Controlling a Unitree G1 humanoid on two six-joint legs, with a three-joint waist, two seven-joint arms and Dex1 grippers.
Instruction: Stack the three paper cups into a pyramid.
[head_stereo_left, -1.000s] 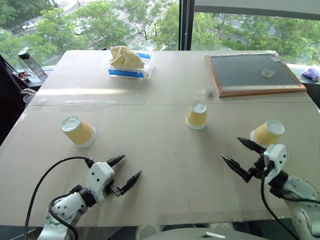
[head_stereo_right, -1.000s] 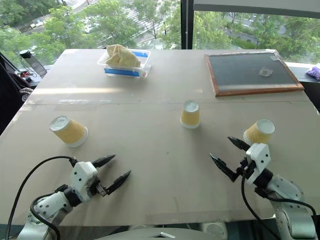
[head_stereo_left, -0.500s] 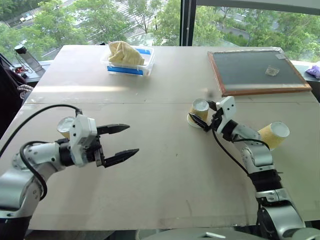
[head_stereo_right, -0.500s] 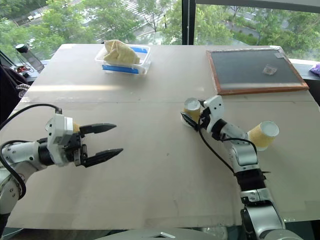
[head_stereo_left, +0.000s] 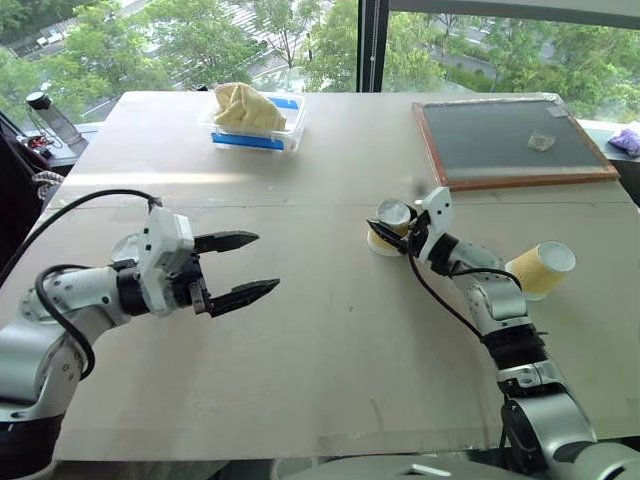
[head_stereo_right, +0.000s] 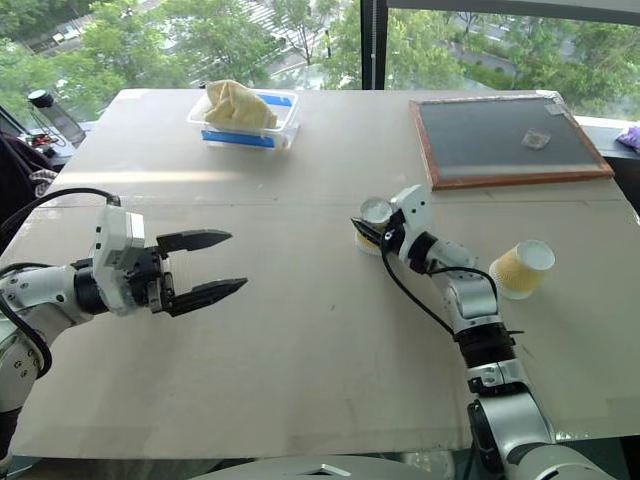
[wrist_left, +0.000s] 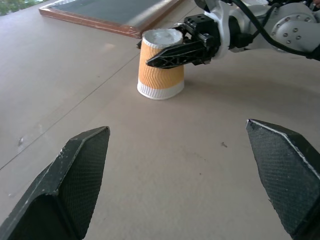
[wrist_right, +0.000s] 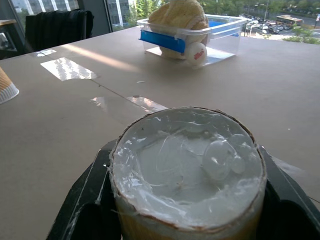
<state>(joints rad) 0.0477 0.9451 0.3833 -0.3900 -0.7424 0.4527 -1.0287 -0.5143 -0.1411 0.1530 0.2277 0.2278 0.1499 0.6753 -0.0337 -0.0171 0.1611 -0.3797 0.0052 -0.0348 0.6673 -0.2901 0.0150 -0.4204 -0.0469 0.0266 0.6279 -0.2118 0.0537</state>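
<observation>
Right gripper jaws clamp the upside-down middle cup on the table — left gripper jaws wide, well apart.

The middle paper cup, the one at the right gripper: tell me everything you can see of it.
The middle paper cup is a small tapered cup with ribbed yellow-orange sides, a white rim and a white base. It stands upside down on the table, rim down and base up, near the table's middle, in front of the framed board. The right gripper has its black jaws closed around its upper part, one on each side. It looks undamaged and upright.
</observation>
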